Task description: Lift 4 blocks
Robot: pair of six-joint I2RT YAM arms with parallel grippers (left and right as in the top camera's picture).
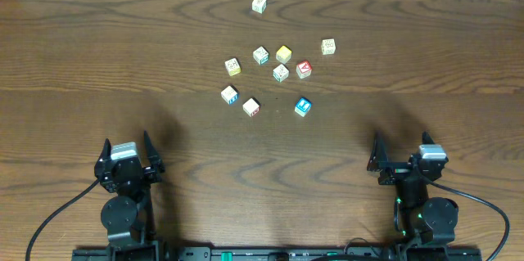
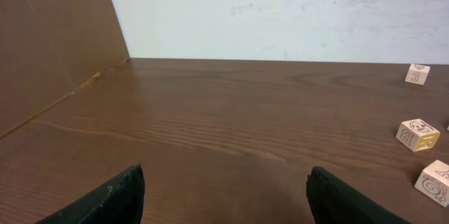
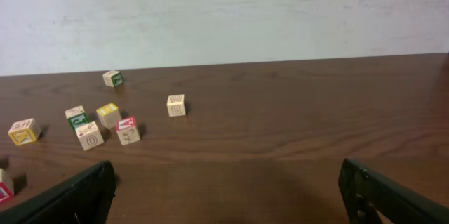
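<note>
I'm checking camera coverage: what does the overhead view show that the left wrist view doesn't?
Only overhead: the right gripper and all ten blocks. Only left wrist: a brown side panel and the blocks' side faces, such as a "3" on the far block. Both: the table, the open left gripper, and three blocks.

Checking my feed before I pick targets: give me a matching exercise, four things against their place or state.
Things:
1. yellow-topped block
2. blue-topped block
3. red-topped block
4. left gripper

Place or state:
A. open, nothing between its fingers
B. near edge of the cluster, right side
C. directly beyond the blue-topped one
D. far part of the cluster, a cream block just to its left

Pairs: 1-D, 2-B, 3-C, 4-A
</note>
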